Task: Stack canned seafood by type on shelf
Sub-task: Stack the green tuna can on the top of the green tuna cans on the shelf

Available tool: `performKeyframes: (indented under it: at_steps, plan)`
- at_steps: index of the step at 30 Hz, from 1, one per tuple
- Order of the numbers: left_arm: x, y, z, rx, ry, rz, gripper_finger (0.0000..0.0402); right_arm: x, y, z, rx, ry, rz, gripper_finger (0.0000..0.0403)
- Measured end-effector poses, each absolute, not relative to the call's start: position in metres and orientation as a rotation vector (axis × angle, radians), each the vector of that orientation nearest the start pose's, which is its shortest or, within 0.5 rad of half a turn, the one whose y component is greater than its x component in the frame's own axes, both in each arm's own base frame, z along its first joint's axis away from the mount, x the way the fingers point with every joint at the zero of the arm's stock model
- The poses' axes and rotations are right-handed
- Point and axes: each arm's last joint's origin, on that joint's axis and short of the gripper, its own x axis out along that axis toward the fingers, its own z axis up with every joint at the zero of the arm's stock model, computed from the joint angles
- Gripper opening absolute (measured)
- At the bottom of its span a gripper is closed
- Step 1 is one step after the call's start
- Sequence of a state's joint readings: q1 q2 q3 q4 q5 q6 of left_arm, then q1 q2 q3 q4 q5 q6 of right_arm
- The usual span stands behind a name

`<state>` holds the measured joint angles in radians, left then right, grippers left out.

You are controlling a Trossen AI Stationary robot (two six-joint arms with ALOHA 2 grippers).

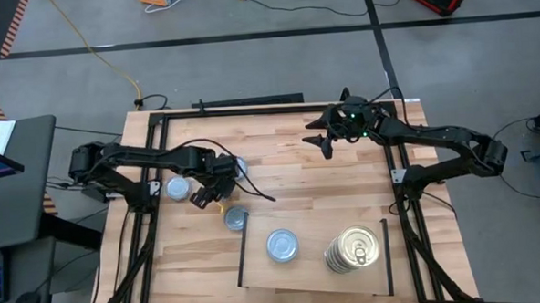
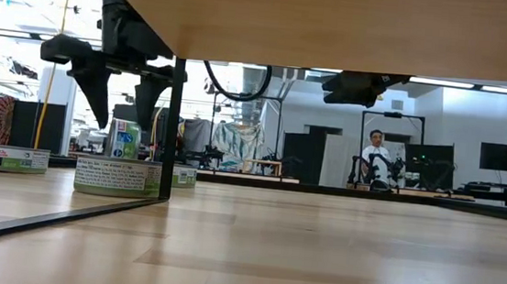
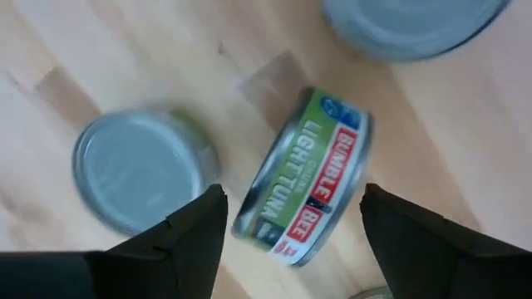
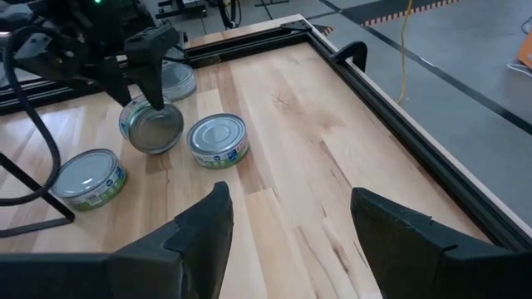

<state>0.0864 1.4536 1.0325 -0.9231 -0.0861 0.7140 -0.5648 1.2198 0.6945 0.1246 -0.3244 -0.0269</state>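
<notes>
Left wrist view looks straight down between the left hand's (image 3: 287, 241) two dark fingers, which stand apart with a tilted tin (image 3: 303, 178) below the gap, its green and red label reading light tuna. I cannot tell whether either finger touches it. Just beside it a silver-lidded tin (image 3: 137, 170) sits flat on the bench (image 3: 50, 75), and the edge of another shows farther off.

From above, the left hand (image 1: 210, 192) hangs over the left part of the bench among loose tins: one (image 1: 178, 187) just to its left, one (image 1: 235, 218) a little nearer the shelf (image 1: 312, 270). The shelf lies along the near edge, a black strip at each short side. On it stand a single silver-blue tin (image 1: 281, 245) and, to its right, a stack of gold-lidded tins (image 1: 353, 249).

Farther back, the right hand (image 1: 326, 140) waits above the far middle of the bench, its fingers spread and holding nothing. Its own camera shows bare wood between them.

Beyond the bench, in the low view, a person (image 2: 378, 158) sits in the room behind.
</notes>
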Motion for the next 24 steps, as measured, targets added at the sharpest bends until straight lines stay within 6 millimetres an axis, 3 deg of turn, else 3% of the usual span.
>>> performKeyframes:
  at_steps: [8, 17, 20, 24]
  plan:
    - [0.261, 0.023, 0.224, 0.582, 1.267, -0.383, 0.0241, 0.224, -0.131, 0.243, 0.147, 0.366, -0.229, 0.0270]
    - [0.255, 0.024, 0.210, 0.633, 1.317, -0.371, 0.0230, 0.224, -0.129, 0.244, 0.155, 0.357, -0.177, 0.0270]
    - [0.254, 0.025, 0.210, 0.629, 1.336, -0.342, 0.0205, 0.224, -0.129, 0.244, 0.154, 0.356, -0.177, 0.0270]
    - [0.252, 0.025, 0.210, 0.591, 1.366, -0.306, 0.0138, 0.224, -0.129, 0.244, 0.155, 0.356, -0.177, 0.0270]
